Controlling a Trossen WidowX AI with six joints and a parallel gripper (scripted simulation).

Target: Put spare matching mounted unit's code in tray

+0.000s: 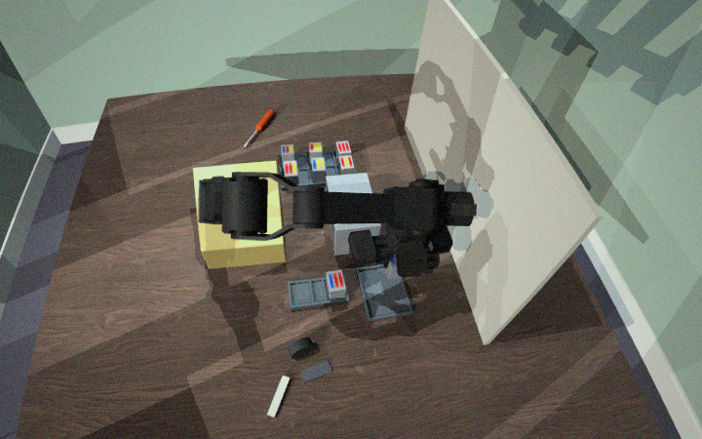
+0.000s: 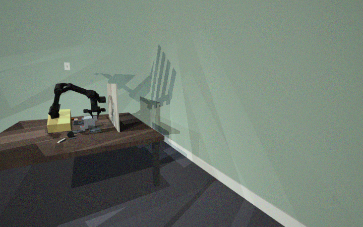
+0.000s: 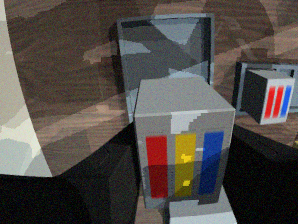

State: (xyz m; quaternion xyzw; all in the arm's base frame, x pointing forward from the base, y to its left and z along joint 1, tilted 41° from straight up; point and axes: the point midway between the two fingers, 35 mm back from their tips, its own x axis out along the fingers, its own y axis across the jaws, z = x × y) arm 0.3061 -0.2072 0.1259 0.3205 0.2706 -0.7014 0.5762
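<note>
My gripper [image 1: 391, 257] [image 2: 95, 117] [image 3: 173, 125] is shut on a grey block [image 3: 185, 95] with red, yellow and blue stripes, seen upright in the wrist view. It holds the block above the table, beside the back edge of the grey tray [image 1: 388, 302] [image 3: 165, 55], which holds nothing visible. A block with one blue and two red stripes [image 1: 335, 281] [image 3: 276, 102] sits in the right end of a small rack [image 1: 299, 294]. Several striped spares, such as the all-red one [image 1: 343, 147], stand in the far rack [image 1: 305, 178]. Whether any block touches a mount is unclear.
A pale grey box [image 1: 347, 181] [image 2: 89, 121] stands behind the tray. A tall white panel [image 1: 517, 180] [image 2: 113, 107] rises at the right. A yellow box [image 1: 238, 256] is under the arm's base. A screwdriver [image 1: 265, 120], black cylinder [image 1: 299, 347], grey plate [image 1: 316, 371] and white bar [image 1: 278, 396] lie about.
</note>
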